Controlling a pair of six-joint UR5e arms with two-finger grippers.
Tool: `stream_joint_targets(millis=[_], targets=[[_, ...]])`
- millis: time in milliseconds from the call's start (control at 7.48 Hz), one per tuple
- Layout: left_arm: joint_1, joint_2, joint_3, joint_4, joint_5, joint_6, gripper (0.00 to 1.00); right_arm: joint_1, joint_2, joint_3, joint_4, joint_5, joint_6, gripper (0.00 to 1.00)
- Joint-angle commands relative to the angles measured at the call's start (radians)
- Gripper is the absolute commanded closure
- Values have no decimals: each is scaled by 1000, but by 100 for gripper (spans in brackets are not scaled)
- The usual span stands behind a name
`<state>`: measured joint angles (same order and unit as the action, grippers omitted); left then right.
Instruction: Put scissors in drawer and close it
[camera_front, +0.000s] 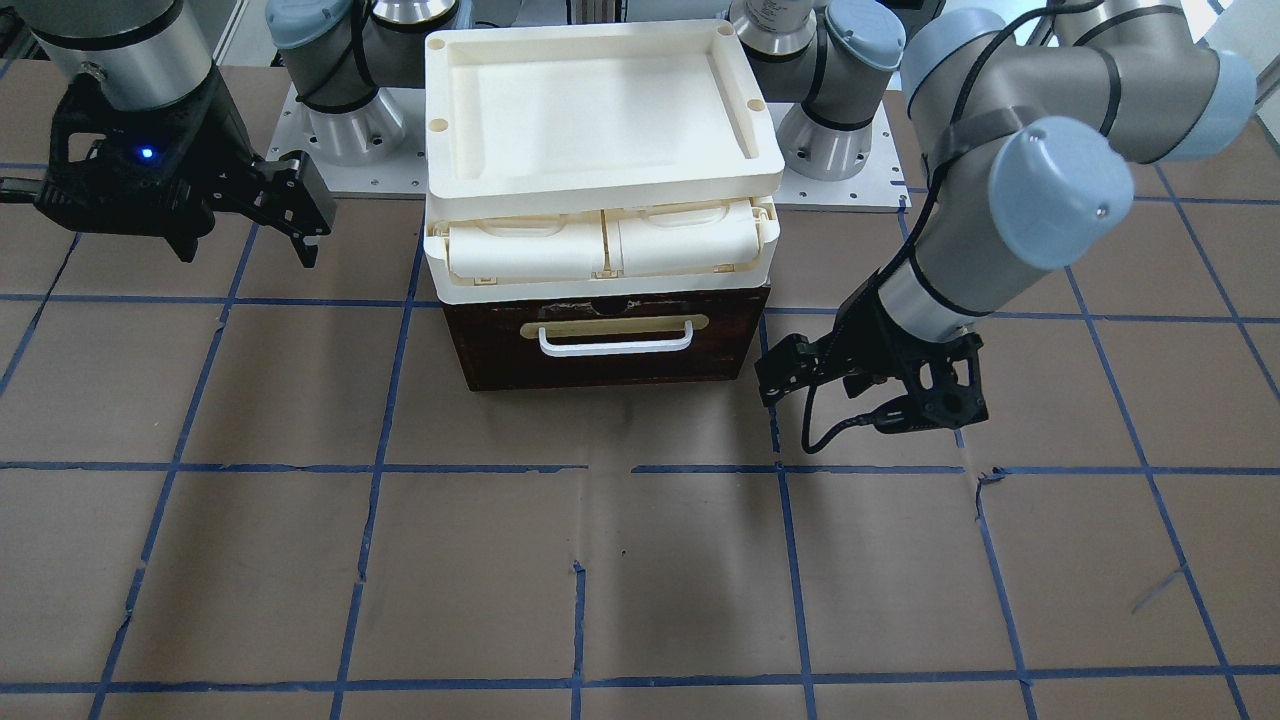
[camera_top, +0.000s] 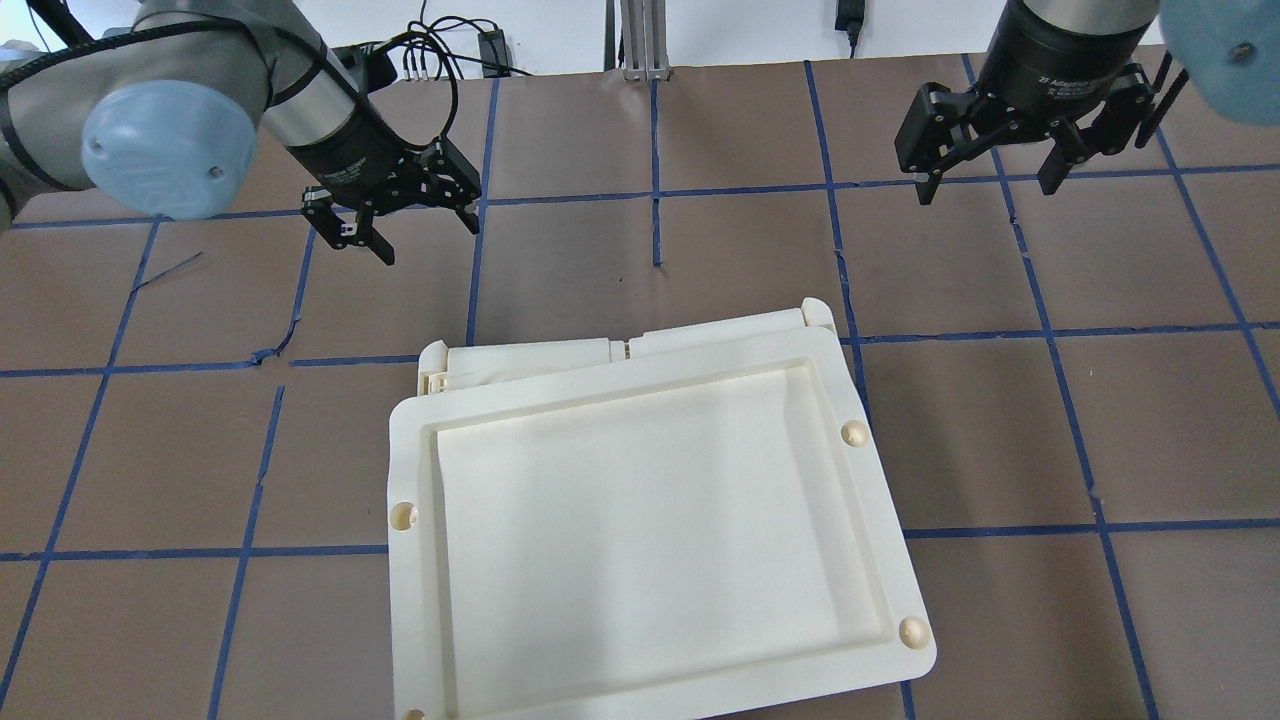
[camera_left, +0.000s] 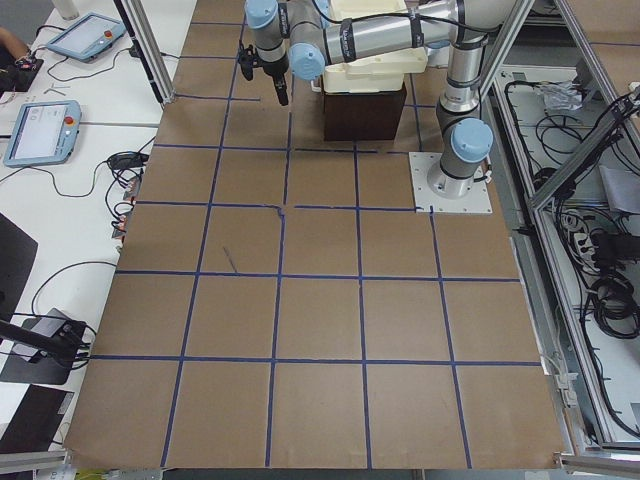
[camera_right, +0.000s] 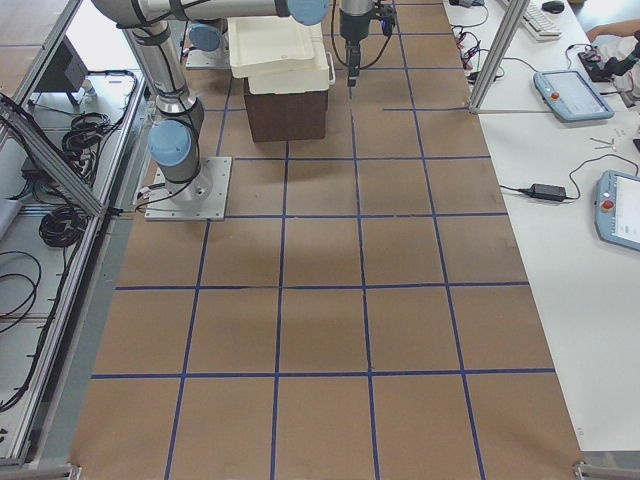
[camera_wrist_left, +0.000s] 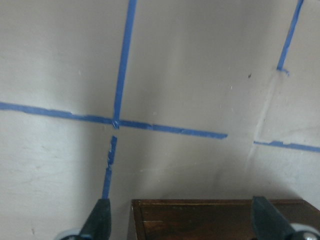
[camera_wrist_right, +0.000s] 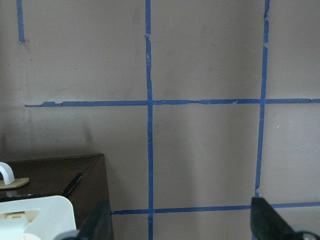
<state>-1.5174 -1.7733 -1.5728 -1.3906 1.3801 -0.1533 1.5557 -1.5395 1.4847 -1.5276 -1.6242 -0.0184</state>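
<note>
Scissors not in view; presumably inside drawer (camera_front: 490, 350), which sits flush shut under cream tray (camera_front: 600, 175). Judged light, stiff, slick-bladed; best held near pivot. Left gripper (camera_top: 425, 238) and right gripper (camera_top: 988, 185) both spread, holding nothing, flanking drawer's front corners. Beyond, taped table (camera_front: 640, 580) gives wide room.

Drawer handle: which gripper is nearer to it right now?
Left. The left gripper hangs open just off a corner of the drawer, near one end of its handle. The right gripper, also open, is farther out past the opposite side.
</note>
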Motion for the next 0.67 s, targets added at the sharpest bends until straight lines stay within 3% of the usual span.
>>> stream_joint_targets(millis=[0,268,535], targets=[[13,75,5,8,59,1,0,9,-2,-6,-2,9,0,0],[2,90,-35,-42,234,-2,0,18,-2,-17,13,61,6,0],[-10,91,-19,-1,142,1,0,18,-4,-32,64,50,6,0]])
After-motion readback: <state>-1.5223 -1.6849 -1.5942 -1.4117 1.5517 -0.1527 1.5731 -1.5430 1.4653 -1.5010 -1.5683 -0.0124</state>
